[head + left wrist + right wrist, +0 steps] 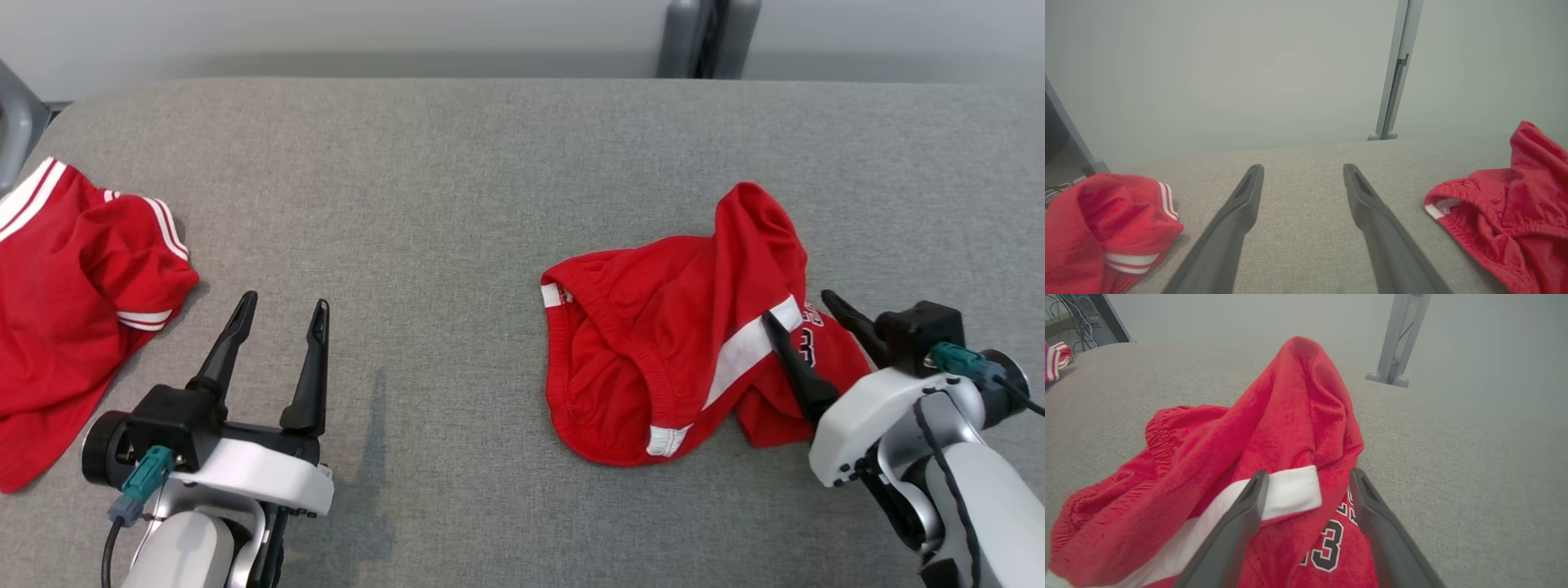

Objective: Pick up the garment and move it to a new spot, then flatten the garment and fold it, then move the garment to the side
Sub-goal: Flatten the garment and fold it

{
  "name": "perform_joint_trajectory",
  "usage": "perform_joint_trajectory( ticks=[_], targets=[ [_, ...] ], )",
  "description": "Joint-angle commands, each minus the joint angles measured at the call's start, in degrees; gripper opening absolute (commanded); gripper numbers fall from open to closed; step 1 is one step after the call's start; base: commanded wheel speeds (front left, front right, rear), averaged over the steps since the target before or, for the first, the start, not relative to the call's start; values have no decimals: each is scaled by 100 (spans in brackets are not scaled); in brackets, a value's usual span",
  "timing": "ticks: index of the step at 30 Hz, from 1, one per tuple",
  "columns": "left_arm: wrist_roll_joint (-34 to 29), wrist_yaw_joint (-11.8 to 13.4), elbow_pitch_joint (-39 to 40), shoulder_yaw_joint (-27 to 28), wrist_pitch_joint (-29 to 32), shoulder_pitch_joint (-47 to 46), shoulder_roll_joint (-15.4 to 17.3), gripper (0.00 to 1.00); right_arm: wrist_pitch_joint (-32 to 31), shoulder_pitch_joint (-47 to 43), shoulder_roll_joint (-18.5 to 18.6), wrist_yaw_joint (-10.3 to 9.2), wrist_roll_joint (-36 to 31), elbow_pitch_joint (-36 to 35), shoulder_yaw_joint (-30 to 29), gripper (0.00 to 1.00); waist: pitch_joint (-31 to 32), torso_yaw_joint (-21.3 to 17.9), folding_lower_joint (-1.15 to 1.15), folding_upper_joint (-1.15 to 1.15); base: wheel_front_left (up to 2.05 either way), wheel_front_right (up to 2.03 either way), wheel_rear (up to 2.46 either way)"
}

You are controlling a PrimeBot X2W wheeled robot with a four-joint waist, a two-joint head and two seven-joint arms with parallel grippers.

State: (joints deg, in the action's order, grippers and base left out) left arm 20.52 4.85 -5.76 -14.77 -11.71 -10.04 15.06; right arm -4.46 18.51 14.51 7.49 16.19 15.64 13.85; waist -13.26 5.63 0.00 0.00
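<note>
The garment (653, 327) is a crumpled pair of red shorts with white side bands and a dark number print, lying right of centre on the grey table (457, 204). It also appears in the left wrist view, garment (1515, 212), and in the right wrist view, garment (1290, 416). My right gripper (797, 306) is open over the shorts' right part. In its own view the right gripper (1308, 473) has the end of a white band between its fingers, with nothing gripped. My left gripper (286, 300) stands open above bare table at the lower left, as its wrist view's left gripper (1302, 167) confirms.
A second red garment with white stripes (65, 302) lies bunched at the table's left edge, close to the left gripper; it is also in the wrist views, second garment (1094, 216) (1055, 359). A grey post (706, 37) stands behind the table's far edge.
</note>
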Motion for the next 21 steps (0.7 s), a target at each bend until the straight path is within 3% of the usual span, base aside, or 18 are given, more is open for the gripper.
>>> perform_joint_trajectory(
  ticks=[1,6,7,9,10,16,21],
  targets=[
    [12,-32,-49,-3,-46,-132,-16,100,78,166,8,0,47,202,122,100,-95,65,0,0,0,0,0],
    [21,-56,-155,-12,-119,-263,-36,100,228,406,-57,1,201,620,458,100,-196,94,0,0,0,0,0],
    [23,-59,-172,-10,-124,-278,-34,100,267,445,-64,1,240,671,491,67,-209,90,0,0,0,0,0],
    [27,-66,-215,-8,-140,-277,-33,100,340,467,-73,0,315,737,545,15,-218,77,0,0,0,0,0],
    [30,-69,-241,-8,-151,-286,-30,100,372,457,-90,1,364,760,560,0,-216,69,0,0,0,0,0],
    [46,-56,-306,5,-190,-313,-2,100,620,259,-153,0,544,574,285,0,-159,15,0,0,0,0,0],
    [63,-14,-314,24,-195,-234,17,100,618,-282,-298,1,685,12,-363,0,-91,-81,0,0,0,0,0]
  ],
)
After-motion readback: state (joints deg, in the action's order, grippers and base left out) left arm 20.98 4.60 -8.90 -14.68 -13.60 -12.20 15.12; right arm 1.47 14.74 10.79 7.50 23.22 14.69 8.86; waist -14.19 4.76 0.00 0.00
